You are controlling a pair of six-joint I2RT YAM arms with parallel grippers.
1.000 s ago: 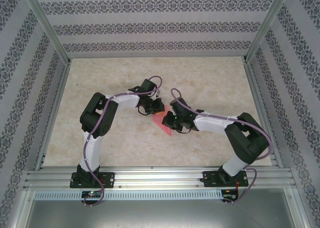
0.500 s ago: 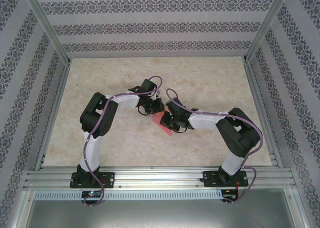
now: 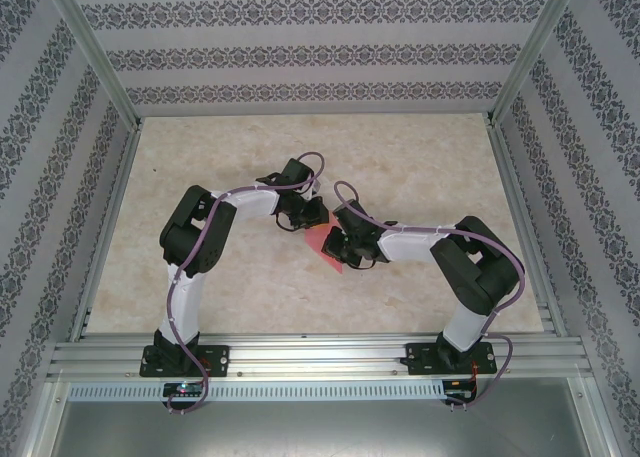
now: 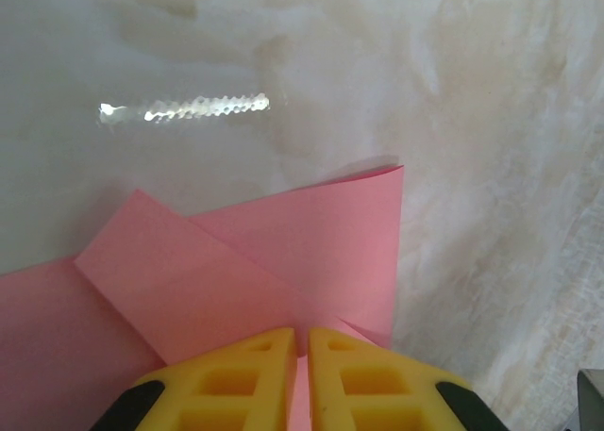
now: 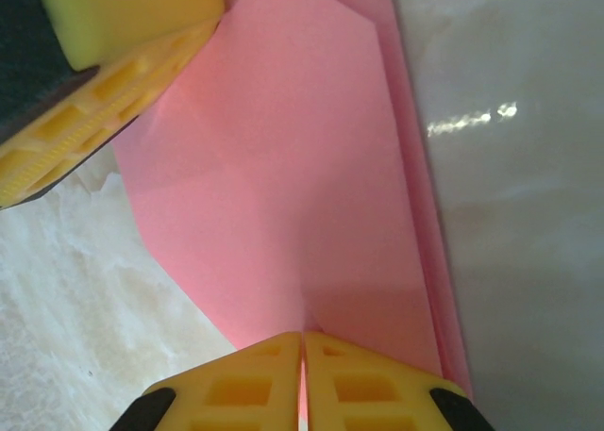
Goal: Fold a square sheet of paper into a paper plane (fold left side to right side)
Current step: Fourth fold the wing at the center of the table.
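The paper (image 5: 283, 167) is pinned flat by the slightly open left gripper (image 4: 302, 337). The closed right gripper (image 5: 303, 339) is pressed onto it, seemingly for creasing.

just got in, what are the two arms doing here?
Both arms are working a partly folded pink paper sheet in the middle of the table. The left claw is slightly open and the right claw is shut, with their tips on the paper at opposite ends, apparently pressing creases flat. Some flaps are folded over, but it is not yet a finished plane.
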